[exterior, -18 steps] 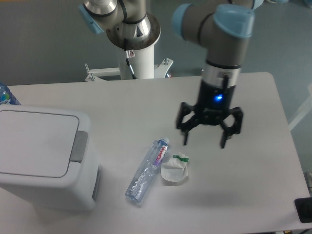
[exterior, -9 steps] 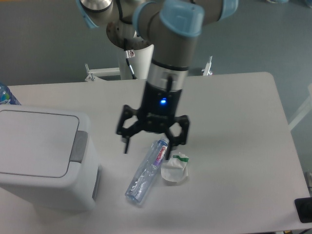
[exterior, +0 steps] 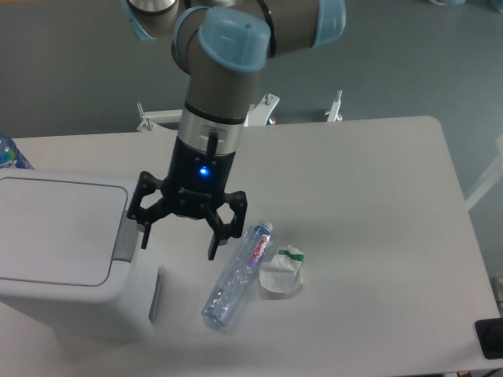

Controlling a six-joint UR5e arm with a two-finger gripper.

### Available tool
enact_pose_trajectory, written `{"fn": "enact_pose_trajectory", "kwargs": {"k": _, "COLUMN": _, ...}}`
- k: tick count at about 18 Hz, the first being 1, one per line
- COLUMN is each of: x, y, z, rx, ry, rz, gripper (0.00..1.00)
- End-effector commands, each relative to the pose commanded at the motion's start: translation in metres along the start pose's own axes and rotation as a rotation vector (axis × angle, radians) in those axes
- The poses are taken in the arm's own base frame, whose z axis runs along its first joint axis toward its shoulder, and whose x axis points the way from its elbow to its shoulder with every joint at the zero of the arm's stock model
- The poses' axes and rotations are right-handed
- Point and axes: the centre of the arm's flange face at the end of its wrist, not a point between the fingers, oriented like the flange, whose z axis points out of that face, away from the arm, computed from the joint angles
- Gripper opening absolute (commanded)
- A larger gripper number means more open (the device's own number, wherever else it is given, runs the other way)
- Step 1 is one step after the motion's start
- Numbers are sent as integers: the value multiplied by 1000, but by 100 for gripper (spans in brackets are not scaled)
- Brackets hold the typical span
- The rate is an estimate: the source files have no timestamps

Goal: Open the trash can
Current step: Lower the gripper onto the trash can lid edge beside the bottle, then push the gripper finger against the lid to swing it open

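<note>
The trash can (exterior: 63,259) is a large boxy white bin at the left front of the table, its flat lid down. Its grey push-tab (exterior: 123,236) sits on the right edge of the lid. My gripper (exterior: 179,242) is open, fingers pointing down, hovering just right of the push-tab. Its left fingertip (exterior: 145,238) is close beside the tab; I cannot tell whether they touch.
A crushed clear plastic bottle (exterior: 236,275) lies on the table right of the can. A crumpled white wrapper (exterior: 281,275) lies beside it. A blue-capped bottle (exterior: 9,153) shows at the far left edge. A black object (exterior: 489,338) sits at the front right corner.
My arm has swept left across the table, from the right side past the bottle to just beside the can's push-tab. The gripper stayed open. Nothing on the table moved.
</note>
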Motion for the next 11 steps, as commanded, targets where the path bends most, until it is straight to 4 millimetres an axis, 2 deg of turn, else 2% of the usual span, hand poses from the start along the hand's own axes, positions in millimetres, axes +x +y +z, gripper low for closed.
{"fn": "enact_pose_trajectory", "kwargs": {"k": 4, "x": 2, "y": 11, "z": 2, "rx": -15, "ry": -7, "rz": 1, "gripper": 100}}
{"fn": "enact_pose_trajectory", "kwargs": {"k": 11, "x": 2, "y": 11, "z": 3, "rx": -14, "ry": -8, "rz": 3, "gripper": 100}}
